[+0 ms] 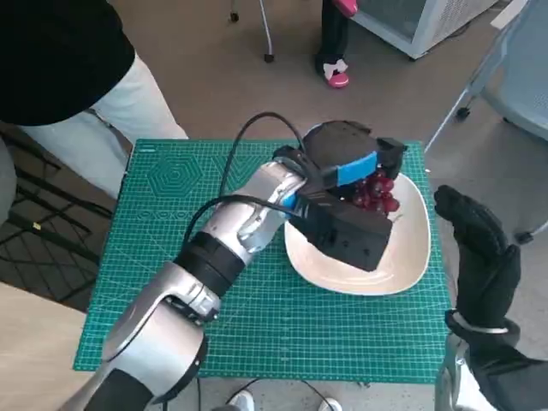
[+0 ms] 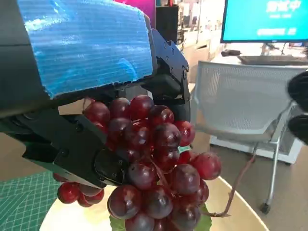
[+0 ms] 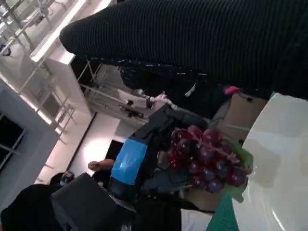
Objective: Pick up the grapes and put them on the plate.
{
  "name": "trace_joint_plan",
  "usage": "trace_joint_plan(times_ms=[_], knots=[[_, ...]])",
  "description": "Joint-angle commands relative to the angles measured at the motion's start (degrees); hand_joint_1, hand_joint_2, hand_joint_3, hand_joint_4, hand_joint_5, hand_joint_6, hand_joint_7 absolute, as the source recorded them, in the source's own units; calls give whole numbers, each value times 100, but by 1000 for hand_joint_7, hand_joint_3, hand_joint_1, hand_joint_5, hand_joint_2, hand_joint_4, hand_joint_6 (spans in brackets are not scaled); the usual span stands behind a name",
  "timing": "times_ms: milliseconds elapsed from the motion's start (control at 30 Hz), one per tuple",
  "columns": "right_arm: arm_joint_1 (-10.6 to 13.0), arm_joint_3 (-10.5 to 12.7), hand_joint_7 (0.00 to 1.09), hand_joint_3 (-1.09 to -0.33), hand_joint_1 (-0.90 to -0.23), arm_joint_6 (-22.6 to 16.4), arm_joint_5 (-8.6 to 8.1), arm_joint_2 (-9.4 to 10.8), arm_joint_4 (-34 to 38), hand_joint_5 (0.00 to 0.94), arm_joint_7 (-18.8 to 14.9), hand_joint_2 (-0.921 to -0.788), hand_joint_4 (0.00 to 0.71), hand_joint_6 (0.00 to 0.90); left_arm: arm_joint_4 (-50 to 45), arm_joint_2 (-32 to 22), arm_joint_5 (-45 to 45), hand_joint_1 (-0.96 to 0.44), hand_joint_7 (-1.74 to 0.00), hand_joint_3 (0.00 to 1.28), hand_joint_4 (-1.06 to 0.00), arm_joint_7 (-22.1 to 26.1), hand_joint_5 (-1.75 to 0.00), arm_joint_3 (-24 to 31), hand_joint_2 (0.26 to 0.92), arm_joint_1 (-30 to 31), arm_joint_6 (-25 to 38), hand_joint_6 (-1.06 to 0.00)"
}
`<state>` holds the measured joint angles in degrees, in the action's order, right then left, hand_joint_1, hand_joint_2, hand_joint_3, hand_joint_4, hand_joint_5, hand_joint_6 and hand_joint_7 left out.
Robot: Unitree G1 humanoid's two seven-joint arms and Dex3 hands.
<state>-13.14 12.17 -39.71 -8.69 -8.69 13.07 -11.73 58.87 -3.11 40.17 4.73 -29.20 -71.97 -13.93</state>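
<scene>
Grapes (image 2: 154,163) hang in your left hand (image 1: 347,193) over the plate (image 1: 402,257), fingers closed around them; release remains, while your right hand (image 1: 479,248) waits spread and empty.

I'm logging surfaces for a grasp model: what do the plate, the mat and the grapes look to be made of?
Plate: glossy white, probably ceramic or melamine; it shows soft reflections.
Mat: matte green, gridded, likely a vinyl cutting mat.
Grapes: shiny dark-red skins with highlights, held in the left hand; real or plastic, I cannot tell.
</scene>
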Motion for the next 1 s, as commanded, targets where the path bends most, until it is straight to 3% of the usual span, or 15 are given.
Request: trace_joint_plan(times_ms=[33,67,200,300,600,800,1000], knots=[[76,-28,249,-850,-596,11,56,57,84,1,111,-921,446,189,219,92,-130,-10,-1172,148,-555,-27,-1236,51,912,-214,-24,-533],[69,-34,247,-851,-595,8,57,60,93,1,121,-921,446,190,264,106,-153,-26,-1070,135,-555,-21,-1130,68,902,-209,-12,-516],[40,-62,242,-854,-594,-1,68,72,119,0,157,-921,445,192,420,149,-218,-208,-360,45,-484,-68,-383,114,865,-159,34,-430],[18,-88,239,-855,-593,0,86,82,133,0,189,-921,445,193,514,152,-176,-333,-130,22,-370,-226,-128,74,869,-99,65,-368],[-57,-193,231,-856,-595,-25,41,114,239,0,169,-921,444,197,741,-12,165,-593,-4,105,-157,-1063,-5,-222,917,112,74,-242],[-97,-267,226,-854,-599,-23,40,145,265,1,151,-921,445,198,775,-158,33,-695,0,291,-119,-1278,0,-137,921,286,-14,-227],[-109,-316,222,-852,-602,4,27,144,241,0,143,-921,445,198,627,-310,-103,-717,-2,378,-114,-1321,-1,-32,921,448,-153,-226]])
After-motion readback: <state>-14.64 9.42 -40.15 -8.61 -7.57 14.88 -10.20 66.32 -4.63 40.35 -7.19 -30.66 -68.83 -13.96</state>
